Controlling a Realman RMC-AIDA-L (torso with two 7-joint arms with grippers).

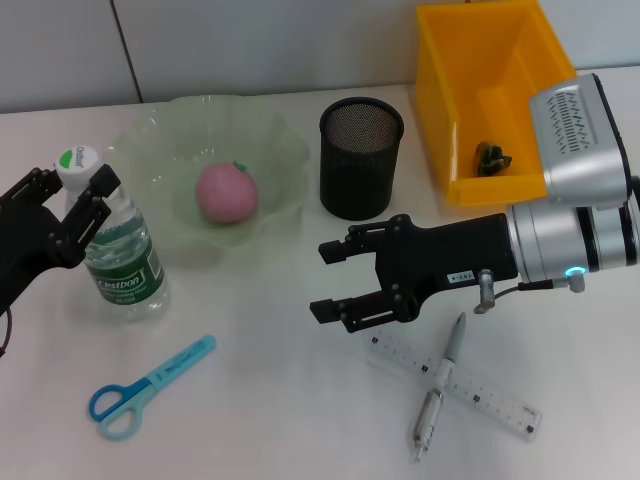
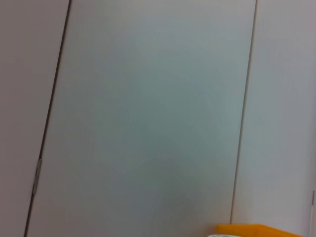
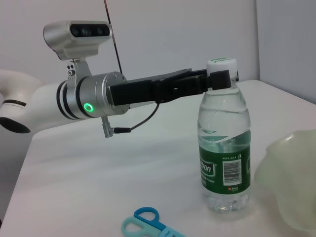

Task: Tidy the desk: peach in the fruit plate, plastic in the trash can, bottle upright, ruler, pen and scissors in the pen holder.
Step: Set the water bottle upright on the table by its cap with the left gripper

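Note:
The bottle stands upright at the left of the table, and my left gripper is shut on its neck just under the white cap. A pink peach lies in the green fruit plate. Dark crumpled plastic sits inside the yellow trash can. My right gripper hangs open and empty over the middle of the table, in front of the black mesh pen holder. The pen lies across the clear ruler at the front right. Blue scissors lie front left.
The pen holder stands between the plate and the trash can. A plate edge shows beside the bottle in the right wrist view. The left wrist view shows only the wall and a strip of the yellow bin.

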